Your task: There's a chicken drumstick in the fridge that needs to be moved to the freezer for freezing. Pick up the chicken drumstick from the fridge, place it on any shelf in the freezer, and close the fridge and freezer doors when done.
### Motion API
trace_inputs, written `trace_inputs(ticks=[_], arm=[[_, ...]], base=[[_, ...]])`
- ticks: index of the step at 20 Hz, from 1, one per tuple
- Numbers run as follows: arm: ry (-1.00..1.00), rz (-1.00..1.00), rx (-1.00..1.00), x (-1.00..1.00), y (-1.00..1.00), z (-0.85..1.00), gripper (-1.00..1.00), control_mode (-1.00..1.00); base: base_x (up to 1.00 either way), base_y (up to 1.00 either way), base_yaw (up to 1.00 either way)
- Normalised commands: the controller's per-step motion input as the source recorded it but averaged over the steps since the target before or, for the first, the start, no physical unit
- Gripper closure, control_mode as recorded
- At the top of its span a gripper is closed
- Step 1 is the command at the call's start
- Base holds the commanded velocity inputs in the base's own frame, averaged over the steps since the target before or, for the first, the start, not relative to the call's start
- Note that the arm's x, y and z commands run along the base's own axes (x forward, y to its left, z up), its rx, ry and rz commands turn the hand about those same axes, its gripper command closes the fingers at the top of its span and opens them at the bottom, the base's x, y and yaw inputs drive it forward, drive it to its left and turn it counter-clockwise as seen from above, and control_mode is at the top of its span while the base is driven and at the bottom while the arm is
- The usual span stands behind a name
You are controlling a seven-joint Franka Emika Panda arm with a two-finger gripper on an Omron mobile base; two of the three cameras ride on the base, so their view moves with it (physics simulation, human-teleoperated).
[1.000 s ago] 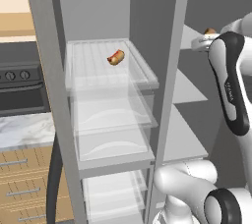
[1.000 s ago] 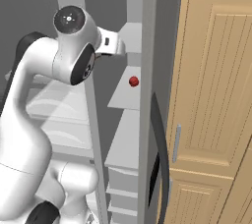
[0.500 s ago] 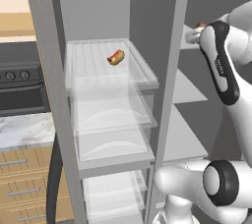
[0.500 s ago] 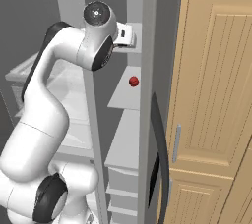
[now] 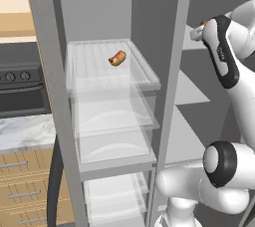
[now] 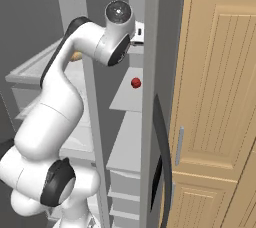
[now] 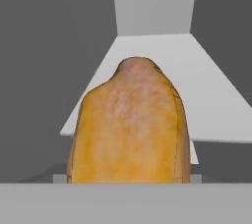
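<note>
The chicken drumstick (image 7: 130,129), golden-brown, looms close in the hand view and hides the finger tips. In the left base view a bit of the chicken drumstick (image 5: 202,23) peeks out at my gripper (image 5: 198,31), which is shut on it, high inside the freezer (image 5: 199,96). An opaque grey shelf (image 7: 202,85) lies just beyond and below the meat. The fridge (image 5: 107,101) with its glass shelves is to the left. Both doors stand open: the freezer door (image 6: 149,122) is edge-on beside the arm, the fridge door (image 5: 50,101) at the far left.
A hot dog (image 5: 117,57) lies on the top glass shelf (image 5: 144,74) of the fridge. A small red item (image 6: 135,82) sits on a lower freezer shelf. Wooden cabinets (image 6: 215,97) stand to the right, a stove (image 5: 20,86) to the left.
The arm has swung up and further into the freezer, carrying the drumstick higher and a little to the left in the left base view.
</note>
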Motion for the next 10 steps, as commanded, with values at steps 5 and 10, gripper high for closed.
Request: trace_inputs(ticks=[5, 10], arm=[[0.00, 0.00, 0.00, 0.46, -0.06, -0.18, 1.00, -1.00], [0.00, 0.00, 0.00, 0.53, -0.15, -0.20, 1.00, -1.00]], base=[[0.00, 0.00, 0.00], [0.00, 0.00, 0.00]])
